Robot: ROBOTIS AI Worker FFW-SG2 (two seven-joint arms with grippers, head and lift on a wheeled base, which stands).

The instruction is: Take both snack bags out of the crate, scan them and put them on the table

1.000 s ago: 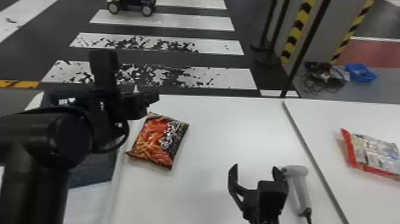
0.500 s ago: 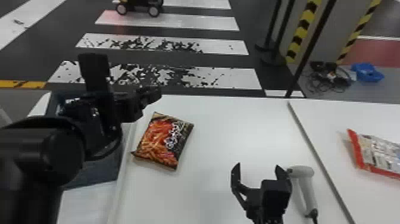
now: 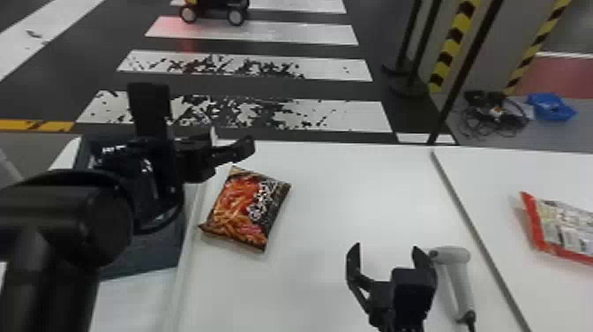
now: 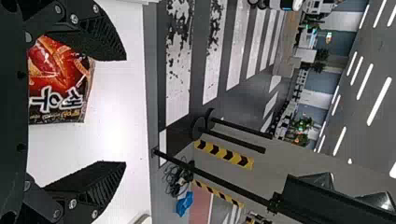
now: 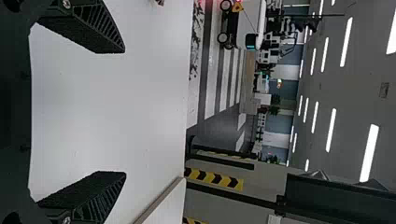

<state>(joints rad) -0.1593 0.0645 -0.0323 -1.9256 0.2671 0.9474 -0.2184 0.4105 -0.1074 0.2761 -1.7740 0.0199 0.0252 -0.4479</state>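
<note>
One dark crate (image 3: 145,261) sits left of the first white table (image 3: 335,185). The left gripper (image 3: 238,145), spread and empty, is above the table's far left corner. One orange-and-black snack bag (image 3: 247,209) lies near the left edge. The right gripper (image 3: 386,248) is spread, empty; one scanner (image 3: 456,273) lies near the right edge. One red-edged snack bag (image 3: 567,232) lies on the second table (image 3: 494,185).

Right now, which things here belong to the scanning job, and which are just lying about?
For the job:
dark bag
red-edged bag
crate
scanner
table

Just lying about:
cables, on the floor
blue tray, beside them
</note>
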